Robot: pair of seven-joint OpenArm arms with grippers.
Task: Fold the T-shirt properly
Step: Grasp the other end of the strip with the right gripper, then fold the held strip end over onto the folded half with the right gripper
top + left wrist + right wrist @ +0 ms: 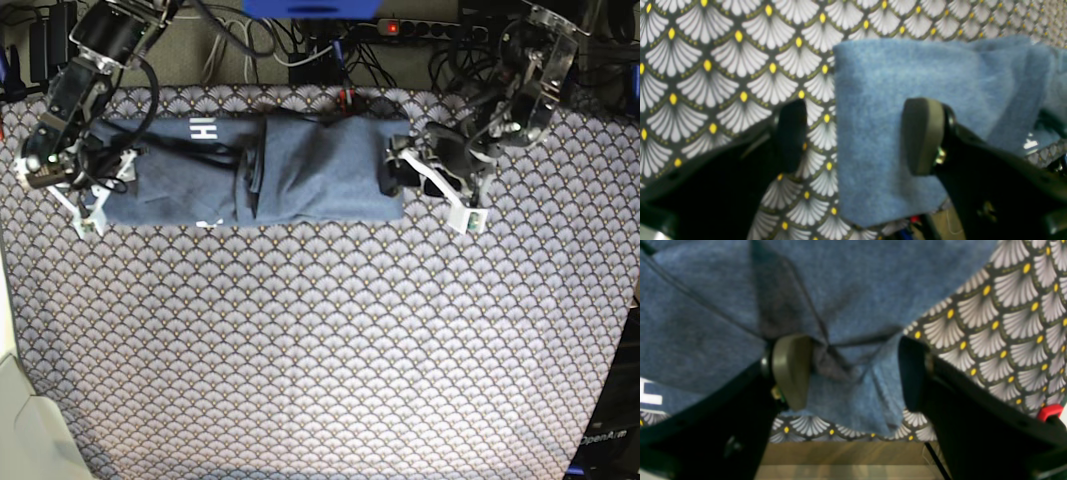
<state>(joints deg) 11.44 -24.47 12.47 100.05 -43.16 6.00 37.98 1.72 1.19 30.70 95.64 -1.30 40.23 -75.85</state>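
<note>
**Both my grippers spread wide at the two ends of the shirt**

Nearest me in the left wrist view, my left gripper (pixel 855 136) stands with its jaws wide apart. One dark pad (pixel 791 135) hangs over bare tablecloth (pixel 723 73), the other over blue cloth. Between and past them lies a flat end of the T-shirt (pixel 907 100), its straight edge running between my pads; I clamp nothing.

In the right wrist view, my right gripper (pixel 853 373) is likewise spread open, its pads on either side of a puckered bunch of T-shirt (pixel 846 306) fabric. Whether the pads touch the cloth I cannot tell. Folds and a seam meet at that bunch, and a bit of white lettering (pixel 650 391) shows low on the picture's left. Beyond the fabric's edge is the scallop pattern, then a wooden strip (pixel 840 453).

Farther off, from the base view, the T-shirt (pixel 300 175) lies as a long folded band across the far part of the tablecloth (pixel 320 350), white letters (pixel 203 129) up near one end. My right gripper (pixel 85 200) sits at the band's end on that view's left, my left gripper (pixel 425 180) at its other end. Behind the table run cables and a power strip (pixel 420 28)
</note>
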